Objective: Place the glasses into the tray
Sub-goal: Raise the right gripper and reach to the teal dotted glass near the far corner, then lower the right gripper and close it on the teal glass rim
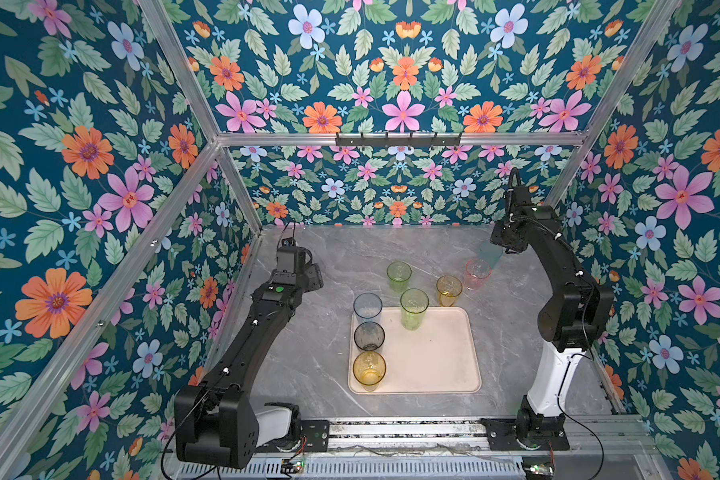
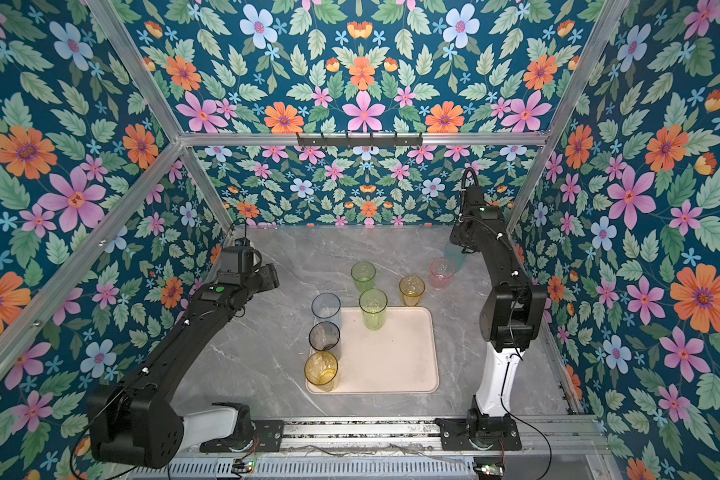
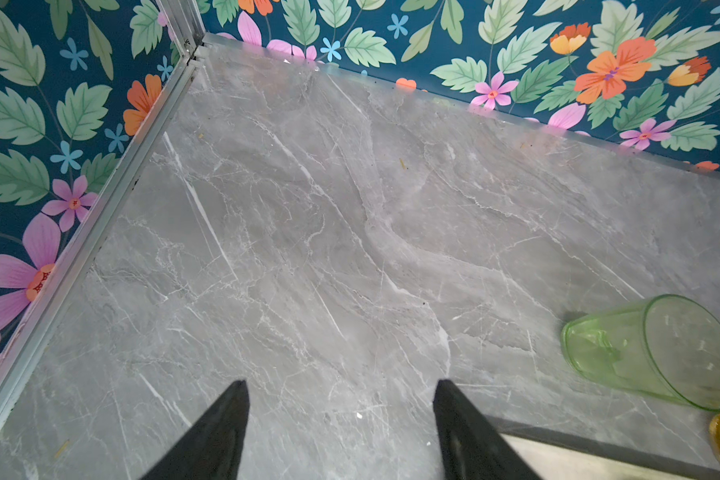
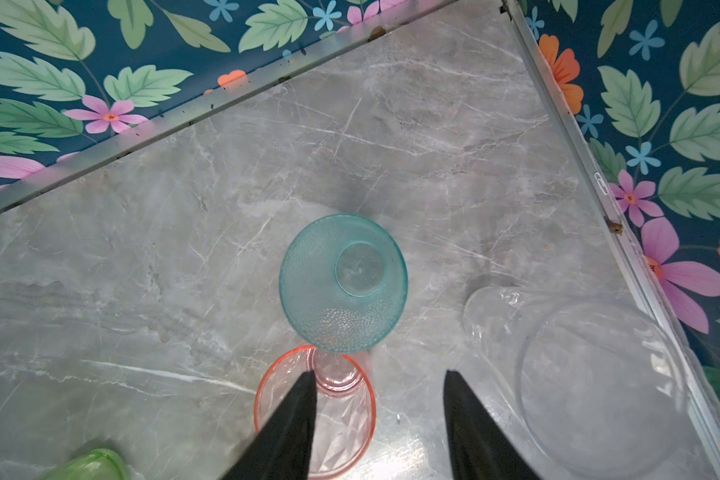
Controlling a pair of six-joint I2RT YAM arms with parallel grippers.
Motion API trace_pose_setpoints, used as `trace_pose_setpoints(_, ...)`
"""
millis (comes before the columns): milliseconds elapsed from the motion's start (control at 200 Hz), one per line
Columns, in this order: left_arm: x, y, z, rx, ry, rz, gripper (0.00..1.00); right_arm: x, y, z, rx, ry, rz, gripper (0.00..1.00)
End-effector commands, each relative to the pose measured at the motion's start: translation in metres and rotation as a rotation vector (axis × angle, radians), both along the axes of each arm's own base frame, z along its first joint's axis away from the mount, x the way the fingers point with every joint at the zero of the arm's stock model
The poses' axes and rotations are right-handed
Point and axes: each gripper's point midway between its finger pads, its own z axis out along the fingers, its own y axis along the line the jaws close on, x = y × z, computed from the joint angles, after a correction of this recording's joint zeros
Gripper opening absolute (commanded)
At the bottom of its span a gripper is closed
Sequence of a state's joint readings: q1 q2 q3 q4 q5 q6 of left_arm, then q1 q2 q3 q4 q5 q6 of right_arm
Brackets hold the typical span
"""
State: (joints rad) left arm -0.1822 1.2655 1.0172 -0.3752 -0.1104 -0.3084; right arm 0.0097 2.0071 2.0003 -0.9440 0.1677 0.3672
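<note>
The beige tray (image 1: 433, 374) holds a blue glass (image 1: 367, 308), a grey glass (image 1: 369, 336) and a yellow glass (image 1: 369, 370) along its left rim, and a tall green glass (image 1: 414, 309) at its back edge. Behind the tray, on the table, stand a short green glass (image 1: 399, 276), an amber glass (image 1: 449, 290), a pink glass (image 4: 341, 424), a teal glass (image 4: 344, 282) and a clear glass (image 4: 591, 382). My right gripper (image 4: 379, 374) hangs open above them, one finger over the pink glass's mouth, and holds nothing. My left gripper (image 3: 341, 382) is open over bare table at the back left.
Grey marble table (image 1: 308, 357) inside floral walls with aluminium posts. The right arm's elbow (image 1: 574, 311) rises right of the tray. The teal, pink and clear glasses crowd the back right corner near the wall rail (image 4: 599, 187).
</note>
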Motion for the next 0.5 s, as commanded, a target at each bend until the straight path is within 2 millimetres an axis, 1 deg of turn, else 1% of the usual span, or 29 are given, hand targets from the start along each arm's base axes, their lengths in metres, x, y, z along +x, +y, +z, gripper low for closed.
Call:
trace_pose_setpoints(0, 0.002, -0.001, -0.001, 0.004, 0.002, -0.010, 0.73, 0.003, -0.004, -0.011, 0.035, 0.007, -0.024, 0.51)
trace_pose_setpoints(90, 0.003, -0.002, -0.004, 0.002, 0.015, -0.011, 0.73, 0.003, -0.008, -0.020, 0.048, 0.008, -0.040, 0.51)
trace_pose_setpoints(245, 0.003, -0.001, -0.003, 0.006, 0.012, -0.008, 0.73, 0.003, -0.011, -0.036, 0.047, 0.022, -0.047, 0.51)
trace_pose_setpoints(400, 0.003, 0.000, -0.005, 0.009, 0.015, -0.007, 0.73, 0.004, -0.013, -0.048, 0.088, 0.038, -0.053, 0.51)
trace_pose_setpoints(495, 0.002, 0.000, -0.004, 0.010, 0.014, -0.004, 0.73, 0.004, -0.014, -0.053, 0.081, 0.055, -0.053, 0.51)
